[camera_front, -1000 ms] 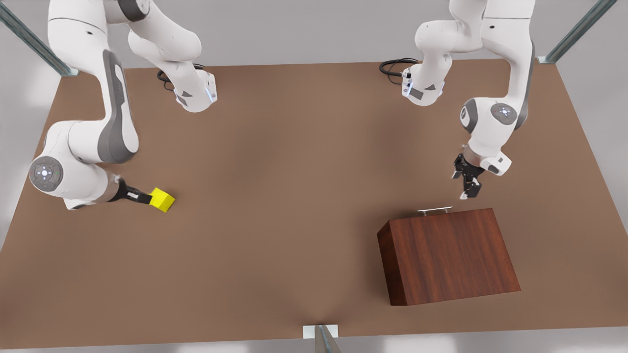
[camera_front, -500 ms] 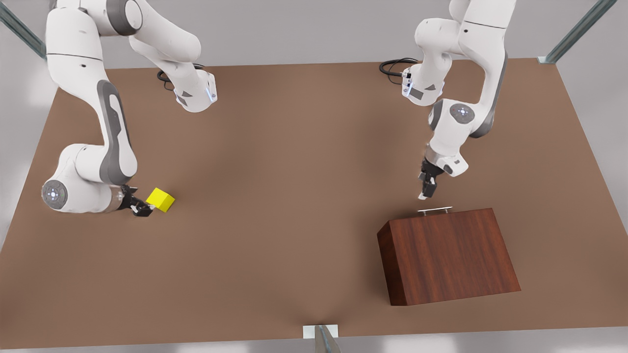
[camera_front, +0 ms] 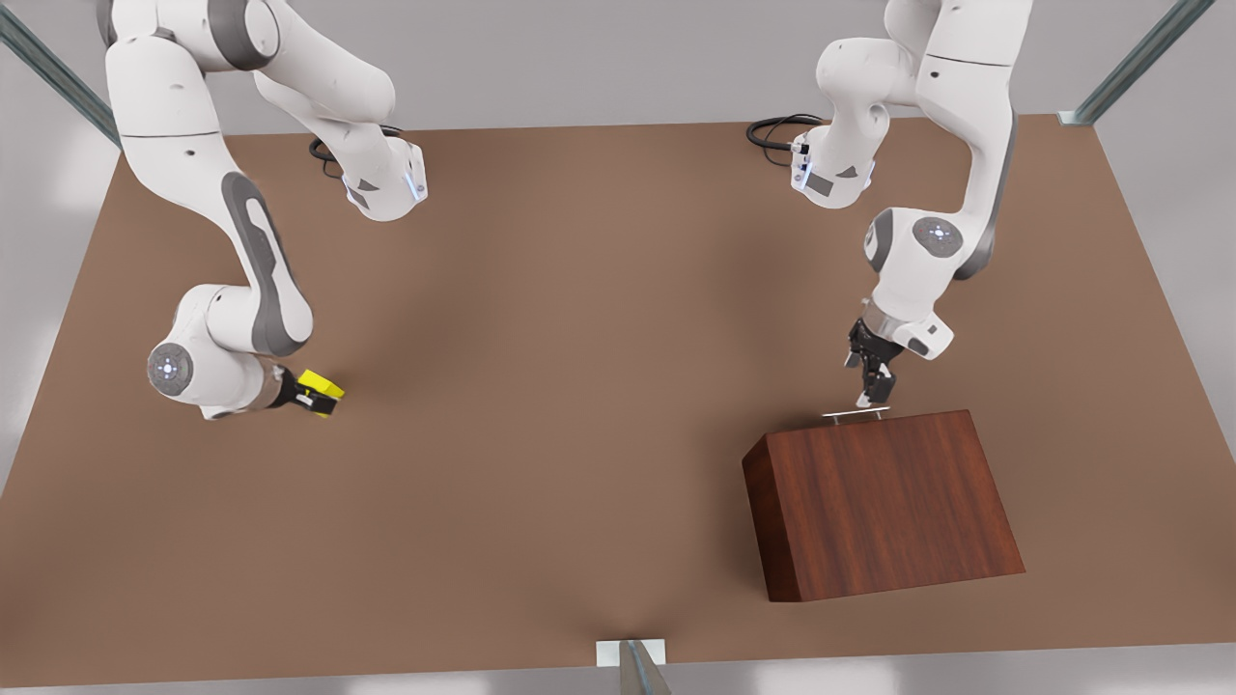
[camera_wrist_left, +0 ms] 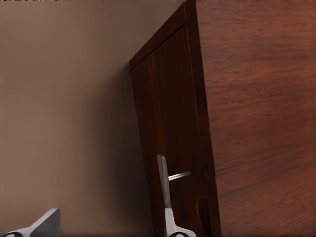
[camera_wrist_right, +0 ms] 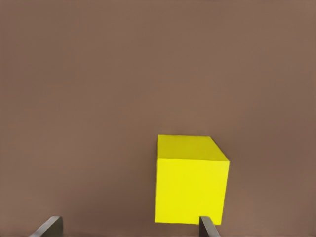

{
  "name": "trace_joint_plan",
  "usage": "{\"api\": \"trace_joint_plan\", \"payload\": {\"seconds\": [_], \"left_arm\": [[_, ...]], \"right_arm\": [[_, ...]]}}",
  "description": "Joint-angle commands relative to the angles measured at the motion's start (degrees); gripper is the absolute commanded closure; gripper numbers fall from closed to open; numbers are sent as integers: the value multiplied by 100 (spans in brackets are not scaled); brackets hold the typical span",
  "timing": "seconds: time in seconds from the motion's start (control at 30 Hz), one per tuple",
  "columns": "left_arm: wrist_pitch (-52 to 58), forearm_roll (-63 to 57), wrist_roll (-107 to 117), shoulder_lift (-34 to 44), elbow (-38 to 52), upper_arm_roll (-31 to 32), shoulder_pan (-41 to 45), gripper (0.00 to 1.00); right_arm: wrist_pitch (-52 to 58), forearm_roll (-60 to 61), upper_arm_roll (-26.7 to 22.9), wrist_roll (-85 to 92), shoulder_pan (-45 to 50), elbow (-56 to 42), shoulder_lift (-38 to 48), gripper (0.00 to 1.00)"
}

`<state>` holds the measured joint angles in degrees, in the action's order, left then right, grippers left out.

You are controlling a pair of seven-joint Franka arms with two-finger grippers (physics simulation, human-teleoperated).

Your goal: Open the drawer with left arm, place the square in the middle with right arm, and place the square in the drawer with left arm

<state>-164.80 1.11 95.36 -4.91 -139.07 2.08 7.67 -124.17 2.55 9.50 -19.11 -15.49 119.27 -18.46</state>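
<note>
Here, label by label:

Change, left gripper: over the last second it has been brought in from the side to stand just above the silver bar handle. In the left wrist view the fingertips are spread, with one at the bar.
Meaning: the handle grasp is judged imminent. The drawer is shut, flush in the flat-topped wooden box.
Change, right gripper: it has been swung round and lowered onto the yellow cube. In the right wrist view the fingertips are apart, with the cube near one finger rather than centred between the two.
Meaning: the cube is not yet clamped, so its move to the tabletop's middle is not yet begun.
Cube position: on the tabletop near the edge on the front view's left.
Box position: toward the tabletop corner at the front view's lower right.
Count: two arms, two grippers, one cube, one box, one drawer, one handle.
</note>
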Motion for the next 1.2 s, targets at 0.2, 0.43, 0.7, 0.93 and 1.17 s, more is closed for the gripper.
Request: {"api": "trace_joint_plan", "payload": {"seconds": [0.2,0.43,0.7,0.93,1.17], "left_arm": [[-35,-5,9,-106,47,3,-73,0],[-26,-84,0,-247,153,-5,-161,0],[-26,-93,0,-309,205,3,-223,0],[-9,-84,9,-247,214,30,-223,0],[53,-76,88,-212,214,47,-223,0]], "right_arm": [[-55,-9,-107,-136,-165,193,-44,0],[-283,0,-265,-145,-139,167,-307,0],[-397,-44,-265,-312,-112,184,-395,0],[-389,-44,-265,-286,-121,193,-457,0],[-397,-53,-265,-251,-148,378,-545,0]]}}
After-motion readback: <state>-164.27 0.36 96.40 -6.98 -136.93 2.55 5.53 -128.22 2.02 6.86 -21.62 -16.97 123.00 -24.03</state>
